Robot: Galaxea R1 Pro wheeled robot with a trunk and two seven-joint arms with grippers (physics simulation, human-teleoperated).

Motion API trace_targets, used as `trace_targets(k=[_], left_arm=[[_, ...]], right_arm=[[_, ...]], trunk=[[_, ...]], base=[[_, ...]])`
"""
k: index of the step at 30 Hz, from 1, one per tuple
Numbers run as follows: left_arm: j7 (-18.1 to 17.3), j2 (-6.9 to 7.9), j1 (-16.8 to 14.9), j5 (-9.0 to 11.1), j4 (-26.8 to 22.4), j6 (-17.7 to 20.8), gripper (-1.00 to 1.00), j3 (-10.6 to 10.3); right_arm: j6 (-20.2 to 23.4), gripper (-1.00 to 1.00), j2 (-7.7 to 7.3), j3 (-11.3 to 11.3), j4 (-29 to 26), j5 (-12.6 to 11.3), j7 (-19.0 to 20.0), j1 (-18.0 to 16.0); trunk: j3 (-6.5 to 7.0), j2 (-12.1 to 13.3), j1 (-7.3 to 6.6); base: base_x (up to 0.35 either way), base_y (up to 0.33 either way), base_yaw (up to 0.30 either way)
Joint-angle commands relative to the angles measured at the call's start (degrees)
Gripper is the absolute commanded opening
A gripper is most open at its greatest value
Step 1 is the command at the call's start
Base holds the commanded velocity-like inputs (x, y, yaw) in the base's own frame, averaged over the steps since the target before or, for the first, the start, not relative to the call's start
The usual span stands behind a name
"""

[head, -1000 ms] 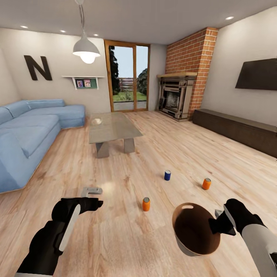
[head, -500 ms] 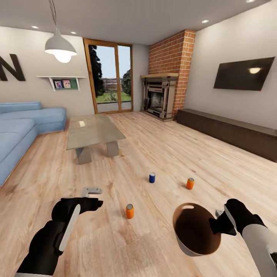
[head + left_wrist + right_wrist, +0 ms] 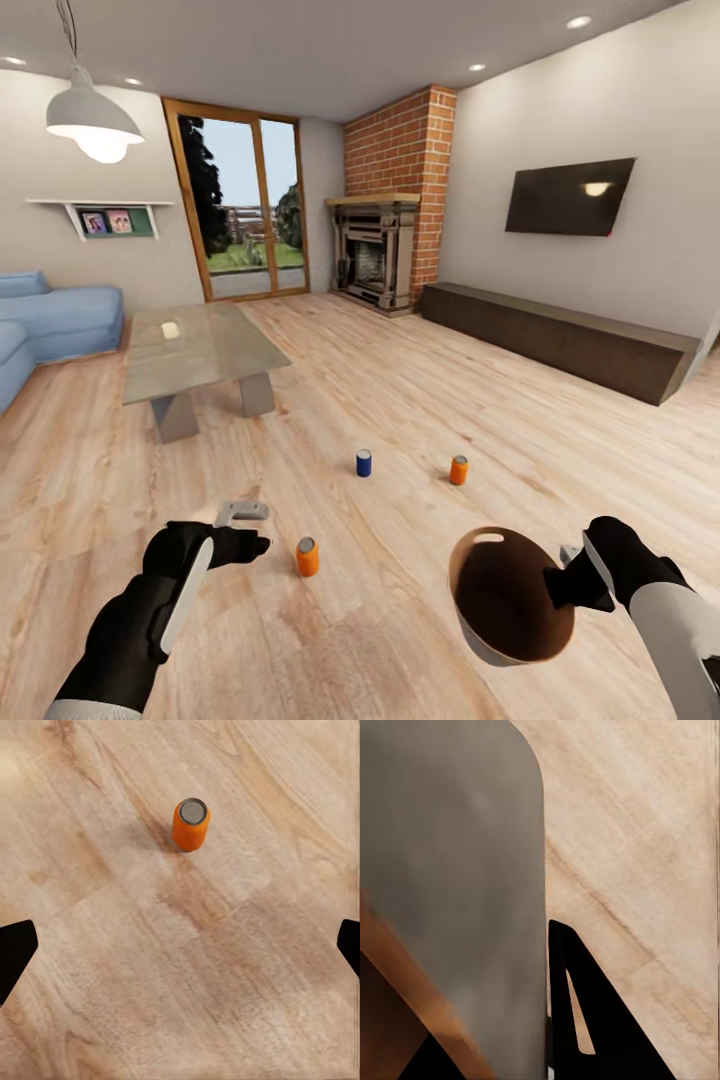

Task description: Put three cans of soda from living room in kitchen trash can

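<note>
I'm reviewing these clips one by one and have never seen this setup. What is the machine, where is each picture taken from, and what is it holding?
It is a simulated two-armed wheeled robot in a living room. The head view looks down over both black arms. The right gripper holds a tapered bin by its rim; the right wrist view shows that bin's grey wall up close. The left gripper is open and empty. Its wrist view looks down at the nearest orange can, standing on the wooden floor. A blue can and another orange can stand farther off.
</note>
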Motion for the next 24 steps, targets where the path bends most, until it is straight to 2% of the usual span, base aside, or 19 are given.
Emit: trace_targets(k=[1, 12, 18, 24], left_arm=[[-0.13, -0.03, -0.10, -0.01, 0.25, 0.00, 1.00, -0.02], [-0.34, -0.07, -0.48, -0.03, 1.93, 0.00, 1.00, -0.06], [-0.35, -0.07, -0.52, -0.03, 1.98, 0.00, 1.00, -0.06], [-0.35, -0.13, -0.52, -0.03, 2.01, 0.00, 1.00, 0.01]], right_arm=[[0.19, -1.00, 0.00, -0.16, -0.01, -1.41, 0.33, -0.03], [0.19, -1.00, 0.43, 0.23, -0.06, -1.41, -0.05, -0.03], [0.19, -1.00, 0.84, 0.42, -0.10, -1.41, -2.99, -0.03], [0.19, -1.00, 1.27, 0.47, -0.05, -1.68, -3.52, -0.03]], trunk=[[0.02, 0.00, 0.00], [0.07, 0.00, 0.00], [0.07, 0.00, 0.00], [0.07, 0.00, 0.00]], base=[[0.108, 0.000, -0.208], [0.269, 0.000, -0.066], [0.312, 0.000, -0.003], [0.237, 0.000, 0.000]])
